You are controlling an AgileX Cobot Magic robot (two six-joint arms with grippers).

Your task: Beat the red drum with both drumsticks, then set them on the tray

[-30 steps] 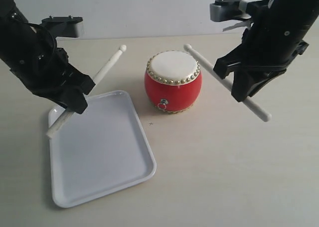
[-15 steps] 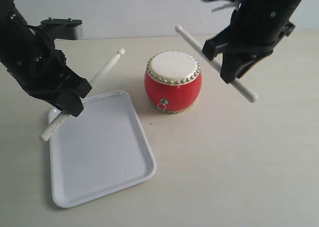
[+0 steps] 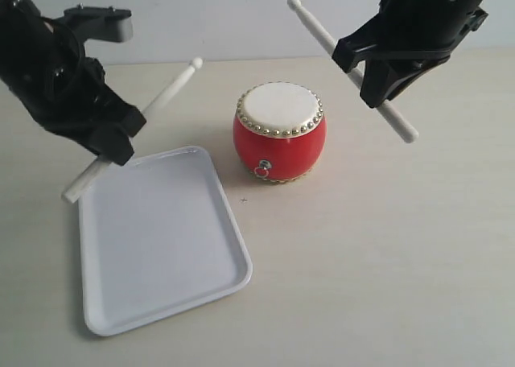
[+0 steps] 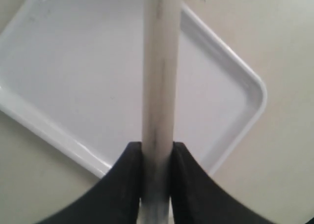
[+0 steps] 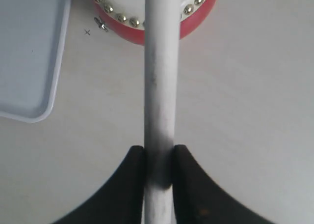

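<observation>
The red drum [image 3: 280, 131] with its cream skin and gold studs stands upright on the table; its edge also shows as the red drum [image 5: 196, 22]. My left gripper [image 3: 113, 138] is shut on a pale drumstick [image 3: 165, 93] held in the air, tip pointing toward the drum, over the far corner of the white tray [image 3: 153, 303]. From the wrist, that drumstick [image 4: 159, 62] runs between the jaws of the left gripper [image 4: 157, 155] above the tray [image 4: 73, 67]. My right gripper [image 3: 374, 77] is shut on the other drumstick [image 3: 318, 29], raised high right of the drum. The stick [image 5: 161, 62] sits in the right gripper [image 5: 159, 157].
The pale table [image 3: 386, 254] spreads in front of and right of the drum. A small dark mark [image 3: 244, 199] lies on it between drum and tray. A white wall [image 3: 225, 21] backs the table.
Both arms have risen. The right gripper lifted its drumstick up and toward the back, tip now well above the drum. The left gripper and its stick moved up slightly.
</observation>
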